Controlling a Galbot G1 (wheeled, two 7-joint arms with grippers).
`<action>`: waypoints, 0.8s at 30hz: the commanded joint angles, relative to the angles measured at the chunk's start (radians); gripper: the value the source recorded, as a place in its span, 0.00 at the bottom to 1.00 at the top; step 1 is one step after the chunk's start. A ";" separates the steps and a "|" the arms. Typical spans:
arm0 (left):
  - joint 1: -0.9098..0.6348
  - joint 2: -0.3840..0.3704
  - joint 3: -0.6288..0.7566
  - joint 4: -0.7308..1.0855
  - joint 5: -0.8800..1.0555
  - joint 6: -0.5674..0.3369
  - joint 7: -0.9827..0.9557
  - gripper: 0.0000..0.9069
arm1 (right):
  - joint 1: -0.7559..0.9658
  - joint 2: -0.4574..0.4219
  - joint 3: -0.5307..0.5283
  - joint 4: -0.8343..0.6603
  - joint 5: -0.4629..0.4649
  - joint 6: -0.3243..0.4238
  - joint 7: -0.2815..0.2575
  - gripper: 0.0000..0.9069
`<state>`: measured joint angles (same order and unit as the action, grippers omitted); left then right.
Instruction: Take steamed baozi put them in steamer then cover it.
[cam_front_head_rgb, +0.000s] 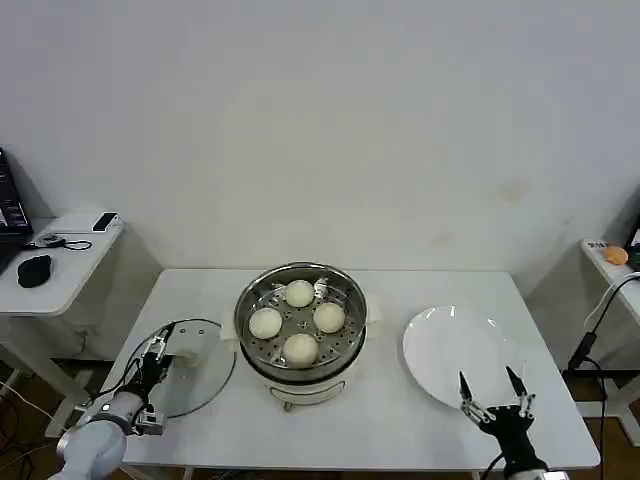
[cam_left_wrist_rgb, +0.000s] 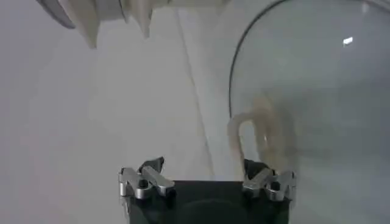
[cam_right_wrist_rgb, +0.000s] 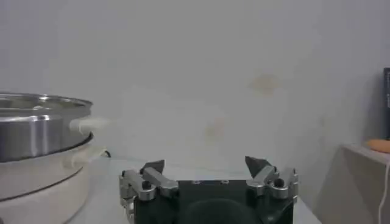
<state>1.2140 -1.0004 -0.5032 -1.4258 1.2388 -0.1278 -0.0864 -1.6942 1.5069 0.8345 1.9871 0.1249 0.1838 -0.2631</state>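
Observation:
The steamer (cam_front_head_rgb: 345, 360) stands open in the middle of the white table, with several cream-white baozi (cam_front_head_rgb: 300, 293) on its perforated tray. Its steel wall and white base (cam_right_wrist_rgb: 36, 140) also appear in the right wrist view. The clear glass lid (cam_front_head_rgb: 205, 385) lies flat on the table to the steamer's left. My left gripper (cam_front_head_rgb: 153, 358) is open at the lid's left rim, low over the table. In the left wrist view the lid (cam_left_wrist_rgb: 329, 73) and its pale handle (cam_left_wrist_rgb: 244, 131) lie just ahead of the open left gripper (cam_left_wrist_rgb: 204, 167). My right gripper (cam_front_head_rgb: 492, 392) (cam_right_wrist_rgb: 205, 164) is open and holds nothing, at the near edge of the plate.
A flat white plate (cam_front_head_rgb: 440, 340) lies right of the steamer. A side table (cam_front_head_rgb: 60, 275) with a black mouse stands at the far left. Another (cam_front_head_rgb: 605, 262) with an orange object stands at the far right, with a cable (cam_front_head_rgb: 590, 335) hanging beside it.

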 joint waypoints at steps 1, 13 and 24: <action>-0.013 -0.005 0.005 0.023 0.005 -0.006 -0.010 0.00 | 0.002 0.001 -0.003 -0.003 -0.001 0.000 0.001 1.00; 0.003 -0.010 -0.015 0.007 0.005 -0.041 -0.063 0.00 | 0.000 0.002 -0.006 0.000 -0.001 0.004 0.000 1.00; 0.078 -0.050 -0.120 -0.118 -0.015 0.043 -0.102 0.00 | -0.002 -0.002 -0.016 -0.002 -0.007 0.008 -0.001 1.00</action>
<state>1.2491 -1.0335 -0.5587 -1.4638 1.2355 -0.1356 -0.1623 -1.6976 1.5067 0.8209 1.9865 0.1189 0.1910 -0.2638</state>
